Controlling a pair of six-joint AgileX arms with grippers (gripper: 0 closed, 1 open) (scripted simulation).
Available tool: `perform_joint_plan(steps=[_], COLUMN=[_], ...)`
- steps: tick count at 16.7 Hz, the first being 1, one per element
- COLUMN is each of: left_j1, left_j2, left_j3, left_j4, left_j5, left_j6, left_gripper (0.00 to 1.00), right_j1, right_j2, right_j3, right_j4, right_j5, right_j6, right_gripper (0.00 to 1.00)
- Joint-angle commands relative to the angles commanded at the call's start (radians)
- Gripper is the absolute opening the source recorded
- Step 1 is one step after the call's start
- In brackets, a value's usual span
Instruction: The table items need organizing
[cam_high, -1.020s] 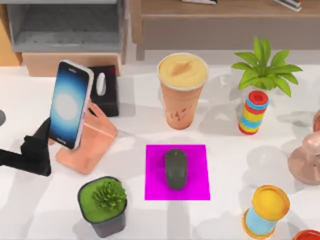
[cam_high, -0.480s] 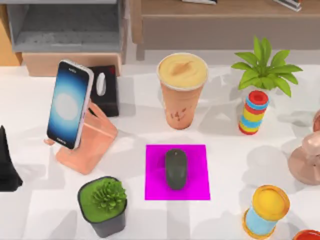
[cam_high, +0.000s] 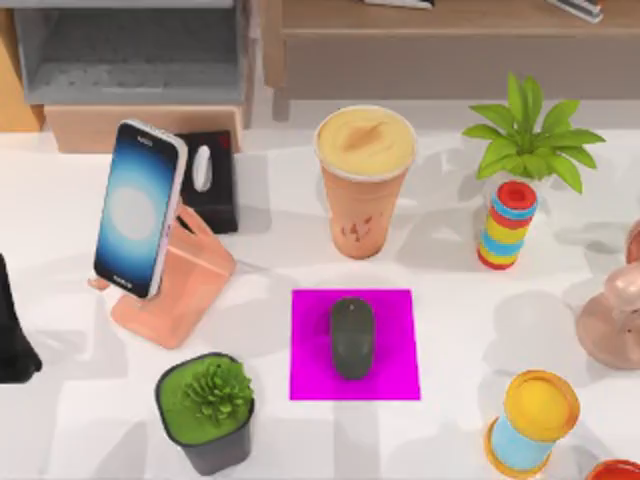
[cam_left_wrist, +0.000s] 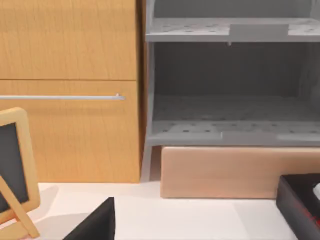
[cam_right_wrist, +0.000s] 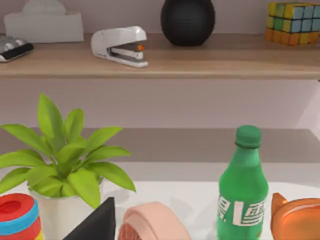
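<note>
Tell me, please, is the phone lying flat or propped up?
Propped up: the phone leans, screen lit, on the pink stand.

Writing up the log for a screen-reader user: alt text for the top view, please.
A white table seen from above: a dark grey mouse lies on a magenta mat at centre, an orange cup stands behind it, and a glowing smartphone leans on a pink stand at left. Green plants and striped ring stacks stand around them. The left arm sits at the left edge.

Left claw (cam_high: 14, 325) cut off by top view's left edge (fingers unseen).
</note>
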Motion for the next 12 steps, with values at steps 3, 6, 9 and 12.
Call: perform_joint_plan(steps=[3, 6, 9, 12], left_j1=[0.000, 0.000, 0.000, 0.000], left_j2=[0.000, 0.000, 0.000, 0.000], left_j3=[0.000, 0.000, 0.000, 0.000], left_j4=[0.000, 0.000, 0.000, 0.000], left_j5=[0.000, 0.000, 0.000, 0.000], left_j6=[0.000, 0.000, 0.000, 0.000], left_gripper=[1.00, 1.00, 1.00, 1.00], right_j1=[0.064, 0.174, 0.312, 0.464], right_j2=[0.117, 0.319, 0.582, 0.886], right_j3=[0.036, 0.091, 0.162, 0.246], right_j4=[0.065, 0.168, 0.300, 0.454], right_j5=[0.049, 0.125, 0.220, 0.329], right_j6=[-0.002, -0.007, -0.014, -0.018], right_gripper=[1.00, 1.00, 1.00, 1.00])
